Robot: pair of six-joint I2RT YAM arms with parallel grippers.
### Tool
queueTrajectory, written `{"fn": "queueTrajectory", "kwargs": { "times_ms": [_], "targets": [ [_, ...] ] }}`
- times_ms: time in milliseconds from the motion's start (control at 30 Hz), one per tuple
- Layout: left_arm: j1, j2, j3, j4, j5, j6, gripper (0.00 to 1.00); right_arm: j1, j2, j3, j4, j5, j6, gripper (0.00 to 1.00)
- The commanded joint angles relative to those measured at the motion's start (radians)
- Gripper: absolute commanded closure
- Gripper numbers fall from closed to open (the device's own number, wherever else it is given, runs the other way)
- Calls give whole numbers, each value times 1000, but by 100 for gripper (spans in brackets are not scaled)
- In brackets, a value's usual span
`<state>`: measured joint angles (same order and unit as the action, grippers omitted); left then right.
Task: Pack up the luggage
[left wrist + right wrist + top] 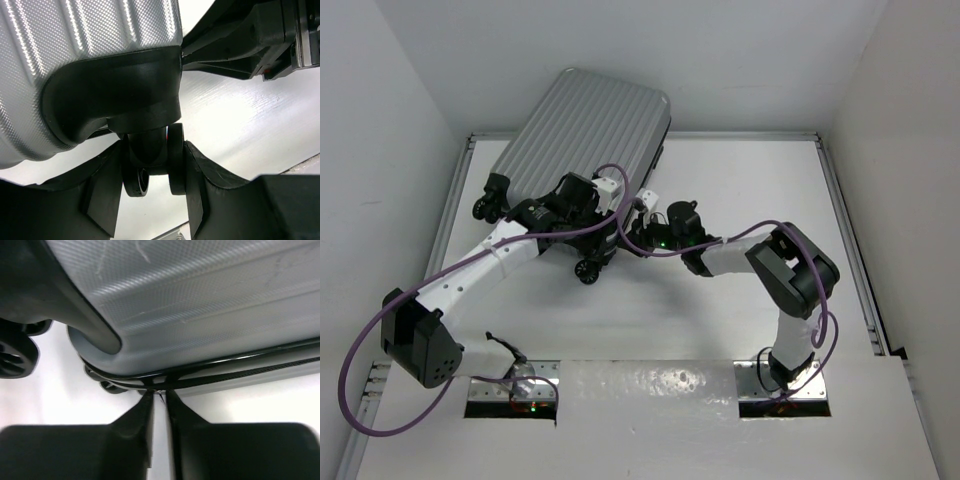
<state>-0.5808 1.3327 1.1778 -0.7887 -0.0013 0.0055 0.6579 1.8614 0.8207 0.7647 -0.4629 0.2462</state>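
The flat white table carries the luggage, a large silver-grey ribbed hard-shell suitcase. It lies zipped shut in the far left part of the table, turned on a slant, with its black wheeled end toward the arms. Both arms reach to that near end, the left from the left side and the right bent in from the right. The left gripper is clenched around a black twin-disc caster wheel under a black corner housing. Its two dark fingers press one against each outer face of the wheel. The right gripper has its fingers drawn nearly together, leaving only a thin slit. Their tips sit at the black zip seam along the suitcase's edge; whether they nip anything there cannot be told
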Motion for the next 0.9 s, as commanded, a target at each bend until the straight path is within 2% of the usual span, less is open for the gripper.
{"fn": "queueTrajectory", "kwargs": {
  "times_ms": [0, 100, 167, 200, 233, 267, 467, 600, 733, 767, 867],
  "targets": [
    [-10, 29, -47, 6, 41, 16, 68, 17, -28, 93, 166, -28, 21, 88],
    [-10, 29, -44, 11, 41, 16, 70, 22, -15, 98, 173, -28, 28, 100],
    [-10, 28, -44, 16, 44, 16, 75, 22, -16, 89, 198, -22, 45, 100],
    [-10, 28, -44, 17, 44, 16, 79, 22, -18, 87, 202, -19, 50, 100],
    [-11, 28, -46, 17, 49, 22, 95, 22, -22, 84, 187, 7, 48, 100],
    [-11, 29, -53, 16, 50, 25, 100, 20, -28, 80, 173, 30, 39, 100],
    [-11, -4, -101, 3, 26, 119, 100, -27, -50, 72, 44, 208, 71, 100],
    [-10, -56, -130, -15, -40, 255, 100, -38, -48, 98, -28, 374, 64, 100],
    [-10, -142, -161, -76, -91, 350, 100, -127, 8, 165, -57, 406, 137, 100],
    [-8, -173, -170, -98, -103, 378, 100, -185, 33, 191, -65, 421, 172, 100],
    [-10, -217, -204, -119, -117, 415, 100, -224, 71, 264, -93, 443, 162, 100]
  ]
}}
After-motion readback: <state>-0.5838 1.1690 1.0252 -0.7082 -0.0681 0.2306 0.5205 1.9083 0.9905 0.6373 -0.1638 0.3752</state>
